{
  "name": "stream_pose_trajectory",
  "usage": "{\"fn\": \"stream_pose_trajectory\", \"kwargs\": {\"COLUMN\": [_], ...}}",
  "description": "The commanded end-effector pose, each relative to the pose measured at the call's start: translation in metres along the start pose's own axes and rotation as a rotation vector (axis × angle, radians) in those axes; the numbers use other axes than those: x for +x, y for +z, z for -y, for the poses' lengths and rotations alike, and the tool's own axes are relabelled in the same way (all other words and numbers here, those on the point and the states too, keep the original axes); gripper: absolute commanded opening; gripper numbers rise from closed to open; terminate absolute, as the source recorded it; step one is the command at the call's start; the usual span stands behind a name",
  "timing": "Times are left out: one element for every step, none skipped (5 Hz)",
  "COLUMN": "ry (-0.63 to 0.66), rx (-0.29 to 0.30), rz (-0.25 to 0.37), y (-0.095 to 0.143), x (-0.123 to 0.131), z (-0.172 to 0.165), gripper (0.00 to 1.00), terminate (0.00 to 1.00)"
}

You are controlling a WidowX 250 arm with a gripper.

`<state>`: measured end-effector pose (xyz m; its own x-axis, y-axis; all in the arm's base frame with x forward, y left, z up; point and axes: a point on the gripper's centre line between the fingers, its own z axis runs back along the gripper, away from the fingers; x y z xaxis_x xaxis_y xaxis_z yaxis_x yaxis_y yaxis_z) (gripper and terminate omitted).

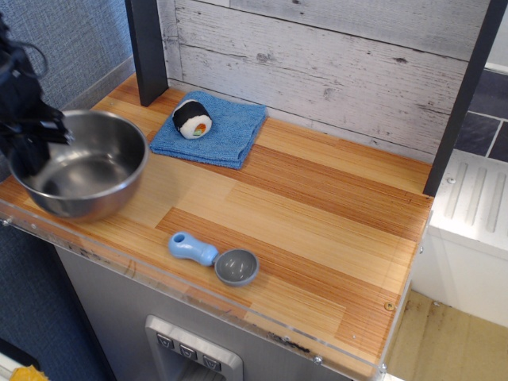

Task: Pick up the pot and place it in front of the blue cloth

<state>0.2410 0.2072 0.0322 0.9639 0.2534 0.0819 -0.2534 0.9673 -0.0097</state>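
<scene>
Pot (83, 163) sat low on the surface (317, 214) at its left front corner, its left rim pinched by the pincer (36, 135), with the blue cloth (230, 127) well off to the pincer's right and farther back. Stiff, smooth steel with no handles looked slippery and likely to tip, so the thin rim seemed the only hold.
</scene>
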Motion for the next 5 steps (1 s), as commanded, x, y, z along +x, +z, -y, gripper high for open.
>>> {"fn": "stream_pose_trajectory", "kwargs": {"ry": [-0.01,0.04,0.044,0.038,0.038], "rx": [0.02,0.023,0.023,0.023,0.023], "rz": [0.029,0.011,0.009,0.007,0.011], "y": [-0.001,0.001,0.003,0.004,0.007], "x": [0.005,0.003,0.004,0.005,0.005], "z": [0.019,0.033,0.039,0.046,0.049], "gripper": [0.0,1.0,1.0,1.0,1.0], "terminate": [0.0,0.0,0.0,0.0,0.0]}}
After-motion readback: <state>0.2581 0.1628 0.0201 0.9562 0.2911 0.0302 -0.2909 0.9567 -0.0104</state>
